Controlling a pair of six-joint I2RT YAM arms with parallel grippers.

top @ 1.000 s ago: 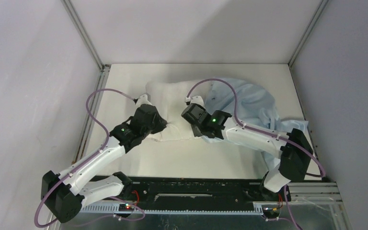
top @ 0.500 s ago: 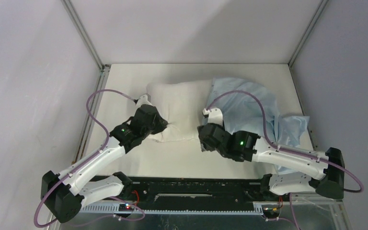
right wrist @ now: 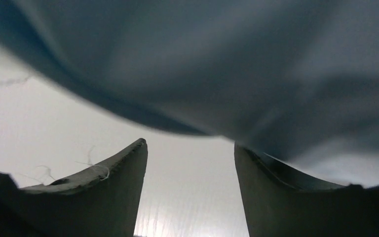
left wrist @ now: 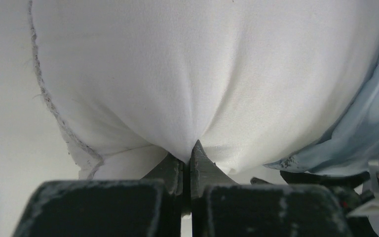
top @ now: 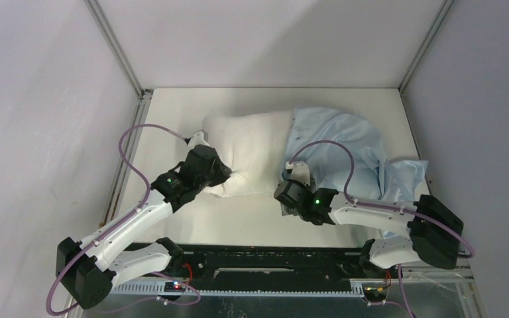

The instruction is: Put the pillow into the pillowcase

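The plump white pillow (top: pixel 252 149) lies across the middle of the table, its right end inside the mouth of the light blue pillowcase (top: pixel 344 142). My left gripper (top: pixel 228 173) is shut on a pinch of the pillow's near edge; in the left wrist view the jaws (left wrist: pixel 190 155) are closed on the white fabric (left wrist: pixel 202 74). My right gripper (top: pixel 290 184) is open, low at the near edge of the pillowcase opening. In the right wrist view its fingers (right wrist: pixel 190 153) stand apart over the table, with blurred blue cloth (right wrist: pixel 237 64) just above them.
The pillowcase's far end is bunched toward the right wall (top: pixel 404 175). Metal frame posts (top: pixel 116 53) rise at the back corners. A black rail (top: pixel 272 262) runs along the near edge between the arm bases.
My right arm pulled back off the pillow toward the near edge, then moved down to the pillowcase's near opening. The pillowcase mouth now lies flatter. The left arm has not moved.
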